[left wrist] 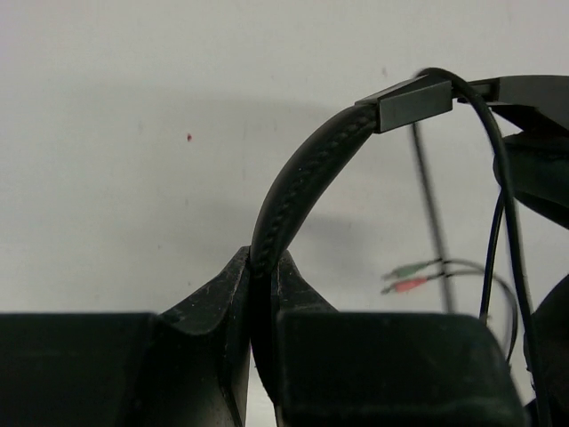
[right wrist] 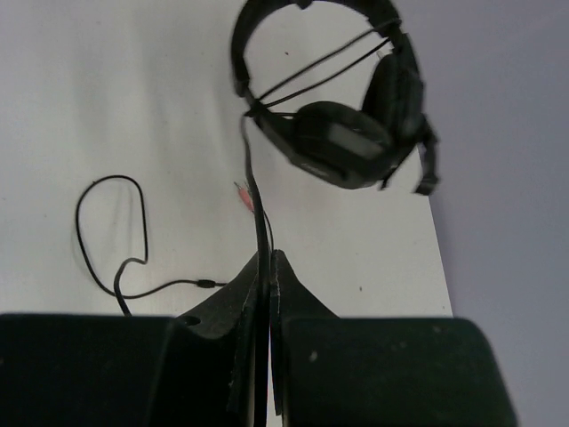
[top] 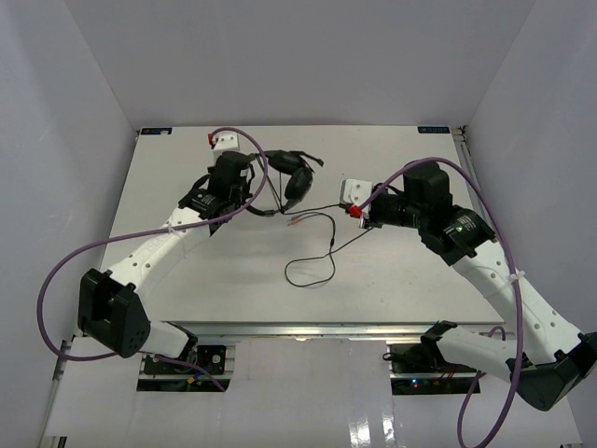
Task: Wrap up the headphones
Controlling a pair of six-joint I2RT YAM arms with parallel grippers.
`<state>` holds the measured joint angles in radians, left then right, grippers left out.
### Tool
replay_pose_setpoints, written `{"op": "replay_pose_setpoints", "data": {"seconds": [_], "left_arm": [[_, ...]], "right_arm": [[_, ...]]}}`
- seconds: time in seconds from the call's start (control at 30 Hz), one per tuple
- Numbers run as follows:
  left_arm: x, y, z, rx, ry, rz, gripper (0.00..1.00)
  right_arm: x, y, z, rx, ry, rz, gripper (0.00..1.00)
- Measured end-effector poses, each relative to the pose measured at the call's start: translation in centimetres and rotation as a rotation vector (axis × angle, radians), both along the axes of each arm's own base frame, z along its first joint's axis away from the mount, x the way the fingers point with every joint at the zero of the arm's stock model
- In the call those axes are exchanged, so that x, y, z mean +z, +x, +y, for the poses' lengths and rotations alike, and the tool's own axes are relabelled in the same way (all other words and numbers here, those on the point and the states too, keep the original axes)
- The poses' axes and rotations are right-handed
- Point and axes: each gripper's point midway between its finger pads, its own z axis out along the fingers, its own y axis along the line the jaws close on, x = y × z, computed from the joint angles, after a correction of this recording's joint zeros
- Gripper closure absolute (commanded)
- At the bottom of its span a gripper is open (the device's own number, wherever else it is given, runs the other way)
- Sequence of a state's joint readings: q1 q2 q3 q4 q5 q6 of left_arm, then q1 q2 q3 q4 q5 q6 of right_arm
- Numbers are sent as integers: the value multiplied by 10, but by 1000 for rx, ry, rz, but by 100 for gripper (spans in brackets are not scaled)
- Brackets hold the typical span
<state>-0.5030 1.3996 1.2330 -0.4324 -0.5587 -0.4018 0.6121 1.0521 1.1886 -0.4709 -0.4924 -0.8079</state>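
Fingers of left gripper pinch headband of headphones, upper centre of top view. Fingers of right gripper pressed together on thin cord. Cord runs straight from headphones to right gripper, remainder looped on table, frame centre. Green and pink plugs just above loop.

No text, brand, number or sign can be read in any view. On the tabletop, a small dark strip lies at the far left corner and a second strip near the far right corner. Any print on them is too small to make out.
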Motion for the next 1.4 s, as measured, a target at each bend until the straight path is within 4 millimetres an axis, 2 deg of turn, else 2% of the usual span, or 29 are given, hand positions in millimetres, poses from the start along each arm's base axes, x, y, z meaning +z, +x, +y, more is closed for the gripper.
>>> {"op": "replay_pose_setpoints", "data": {"seconds": [0.1,0.17,0.3,0.6,0.7,0.9,1.07,1.2,1.4], "left_arm": [[-41,-15,-5,-78,25,95,100],[-61,-28,-10,-145,38,145,100],[-74,-52,-28,-308,57,184,100],[-65,-97,-97,-708,105,140,100],[-65,-111,-112,-793,102,129,100],[-52,-126,-116,-864,75,83,100],[-23,-140,-120,-924,16,3,100],[0,-155,-126,-995,-36,-57,100],[3,-171,-135,-1067,-80,-47,100]], "right_arm": [[-5,13,-5,-58,-34,-17,91],[-10,20,-7,-90,-56,-19,90],[-19,32,-10,-131,-92,-23,90],[-27,44,-5,-147,-109,-28,86],[-32,48,-2,-142,-114,-18,86],[-53,56,-7,-156,-123,27,86],[-76,58,-11,-150,-88,111,86],[-88,60,-1,-116,-62,184,86],[-101,65,9,-87,-22,302,86]]}}
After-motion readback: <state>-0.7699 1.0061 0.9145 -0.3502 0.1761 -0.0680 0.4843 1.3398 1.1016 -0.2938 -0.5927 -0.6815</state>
